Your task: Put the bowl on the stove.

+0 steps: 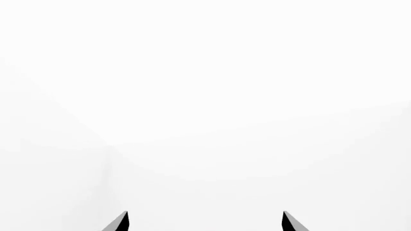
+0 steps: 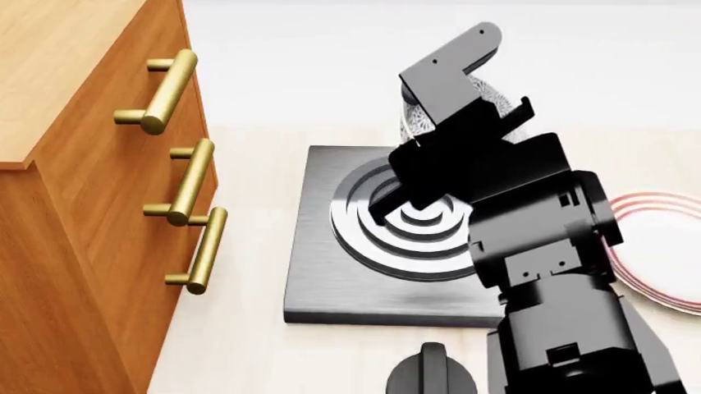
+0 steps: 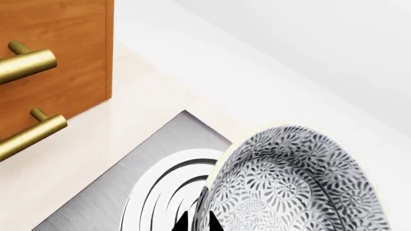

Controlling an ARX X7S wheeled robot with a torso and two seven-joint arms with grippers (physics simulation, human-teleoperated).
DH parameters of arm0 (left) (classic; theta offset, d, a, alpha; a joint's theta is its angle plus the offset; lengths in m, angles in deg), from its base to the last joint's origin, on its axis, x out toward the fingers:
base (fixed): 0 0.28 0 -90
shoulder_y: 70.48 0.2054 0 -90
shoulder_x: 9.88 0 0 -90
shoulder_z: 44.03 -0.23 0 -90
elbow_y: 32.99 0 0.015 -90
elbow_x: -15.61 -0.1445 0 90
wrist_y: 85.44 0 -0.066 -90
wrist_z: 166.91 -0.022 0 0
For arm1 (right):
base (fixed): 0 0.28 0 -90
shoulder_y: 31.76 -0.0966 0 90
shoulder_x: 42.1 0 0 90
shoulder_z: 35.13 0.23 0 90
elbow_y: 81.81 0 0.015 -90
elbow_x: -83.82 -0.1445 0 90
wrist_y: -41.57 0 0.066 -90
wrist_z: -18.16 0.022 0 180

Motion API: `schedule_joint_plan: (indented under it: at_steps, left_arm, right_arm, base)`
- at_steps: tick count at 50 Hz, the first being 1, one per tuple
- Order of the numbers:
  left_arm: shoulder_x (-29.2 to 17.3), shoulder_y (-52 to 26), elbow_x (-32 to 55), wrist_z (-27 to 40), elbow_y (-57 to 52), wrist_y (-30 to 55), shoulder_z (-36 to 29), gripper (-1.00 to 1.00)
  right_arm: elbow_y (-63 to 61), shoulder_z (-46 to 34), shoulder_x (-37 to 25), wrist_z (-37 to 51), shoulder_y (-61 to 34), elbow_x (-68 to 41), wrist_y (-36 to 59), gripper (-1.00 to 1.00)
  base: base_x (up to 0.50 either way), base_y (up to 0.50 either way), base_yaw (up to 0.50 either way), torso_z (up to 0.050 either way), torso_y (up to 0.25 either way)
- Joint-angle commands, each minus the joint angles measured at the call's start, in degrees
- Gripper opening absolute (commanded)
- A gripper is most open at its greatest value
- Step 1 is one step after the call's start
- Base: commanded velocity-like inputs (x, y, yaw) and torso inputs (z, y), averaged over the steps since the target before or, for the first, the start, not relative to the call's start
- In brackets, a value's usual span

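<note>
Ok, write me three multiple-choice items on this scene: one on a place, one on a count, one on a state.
1. Where is the plate relative to the stove in the head view?
A. to its right
B. on the burner
C. inside a drawer

2. How many brass handles show on the wooden cabinet in the head view?
A. one
B. three
C. five

3. What is the right end effector doing?
A. hanging open and empty
B. gripping the bowl by its rim
C. turning the knob

Answers: 1 A, the red-ringed plate lies right of the slab. 2 B, three bars show. 3 B, the right wrist view shows the fingertips closed on the rim.
</note>
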Motion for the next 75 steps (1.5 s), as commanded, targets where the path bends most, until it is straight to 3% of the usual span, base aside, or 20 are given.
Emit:
schedule_joint_plan:
  at_steps: [1,75]
  left_arm:
    - [1.61,-0.13,-0.84,-1.86,1.15,-1.46,0.70,1.00]
    - [1.97,0.80,-4.99,-1.86,0.67,0.30,-0.41,1.00]
  right_arm:
    - [-0.01,2.61,1.30,-0.83,-0.20,1.07,-0.23,-1.00]
    - [-0.01,7.76,1.50,1.56,0.65,1.14,-1.93,-1.00]
  base:
    - [0.00,0.00,0.00,0.000,0.000]
    - [0.00,0.00,0.00,0.001,-0.035]
